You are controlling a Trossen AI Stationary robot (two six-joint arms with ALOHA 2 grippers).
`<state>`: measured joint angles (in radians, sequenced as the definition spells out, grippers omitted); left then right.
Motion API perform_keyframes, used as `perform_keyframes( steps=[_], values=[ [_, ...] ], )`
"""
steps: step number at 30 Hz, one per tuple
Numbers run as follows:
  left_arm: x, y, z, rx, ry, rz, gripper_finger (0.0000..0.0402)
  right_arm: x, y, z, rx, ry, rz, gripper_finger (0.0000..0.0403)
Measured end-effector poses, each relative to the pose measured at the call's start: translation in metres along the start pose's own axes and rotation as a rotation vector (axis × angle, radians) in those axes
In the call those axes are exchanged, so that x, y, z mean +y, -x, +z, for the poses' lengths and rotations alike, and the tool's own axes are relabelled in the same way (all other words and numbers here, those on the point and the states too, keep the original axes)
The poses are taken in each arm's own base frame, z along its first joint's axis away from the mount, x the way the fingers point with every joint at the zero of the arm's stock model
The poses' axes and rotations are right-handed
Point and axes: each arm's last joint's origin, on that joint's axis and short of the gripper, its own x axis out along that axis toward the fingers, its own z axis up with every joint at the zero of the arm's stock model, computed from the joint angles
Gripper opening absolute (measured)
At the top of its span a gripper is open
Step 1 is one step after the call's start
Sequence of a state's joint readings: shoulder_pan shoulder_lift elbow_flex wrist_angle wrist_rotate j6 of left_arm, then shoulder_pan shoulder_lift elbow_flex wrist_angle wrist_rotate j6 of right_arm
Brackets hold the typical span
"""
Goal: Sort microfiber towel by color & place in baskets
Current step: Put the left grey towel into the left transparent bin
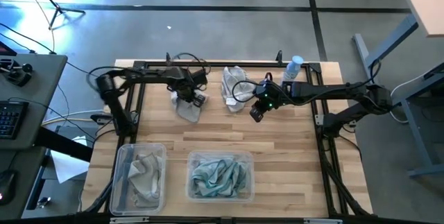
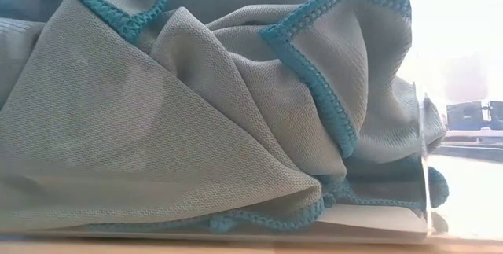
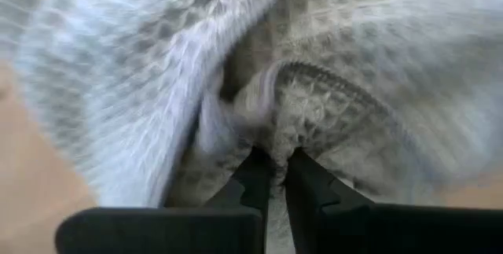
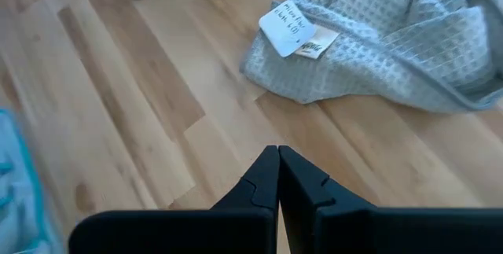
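My left gripper (image 1: 189, 96) is at the table's far left, shut on a light grey-beige towel (image 1: 187, 107) that spreads out below it. A second grey towel (image 1: 232, 85) with a white tag (image 4: 288, 26) lies bunched on the table at the far middle. My right gripper (image 1: 256, 114) is shut and empty just near and right of it, over bare wood (image 4: 157, 128). The narrower basket (image 1: 125, 182) at the near left holds grey towels. The wider basket (image 1: 246, 182) beside it holds teal-edged towels (image 2: 236, 112). My left gripper pinches a raised fold of the grey towel (image 3: 271, 132) between its two fingers (image 3: 310, 179), coming from above and pointing down. The cloth is gathered up to the fingers and spreads out beneath them. I cannot tell whether it is clear of the table.
A pale blue spray bottle (image 1: 294, 68) stands at the far right, behind my right arm. A dark frame (image 1: 139, 68) runs around the table's far edge and sides. Bare wood (image 1: 229, 137) lies between the towels and the baskets.
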<state>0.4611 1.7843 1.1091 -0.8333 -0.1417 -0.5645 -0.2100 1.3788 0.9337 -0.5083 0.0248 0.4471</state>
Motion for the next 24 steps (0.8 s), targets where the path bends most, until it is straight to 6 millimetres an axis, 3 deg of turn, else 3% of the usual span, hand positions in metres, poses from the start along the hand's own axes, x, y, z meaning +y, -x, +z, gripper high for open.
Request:
perform_keyframes(
  steps=[8, 15, 19, 24],
  values=[
    [0.024, 0.087, -0.027, -0.173, -0.031, -0.103, 0.0005, -0.002, 0.0, 0.0, -0.024, 0.057, -0.068, 0.0],
    [0.048, 0.161, -0.08, -0.407, -0.039, -0.24, 0.0001, -0.002, 0.0, 0.001, -0.032, -0.084, -0.063, 0.0],
    [0.063, 0.185, -0.115, -0.456, -0.037, -0.3, 0.0001, 0.002, 0.0, -0.001, -0.023, -0.171, -0.039, 0.0],
    [0.074, 0.209, -0.154, -0.386, -0.131, -0.279, 0.0001, 0.023, 0.001, -0.008, -0.051, -0.167, -0.008, 0.0]
  ],
)
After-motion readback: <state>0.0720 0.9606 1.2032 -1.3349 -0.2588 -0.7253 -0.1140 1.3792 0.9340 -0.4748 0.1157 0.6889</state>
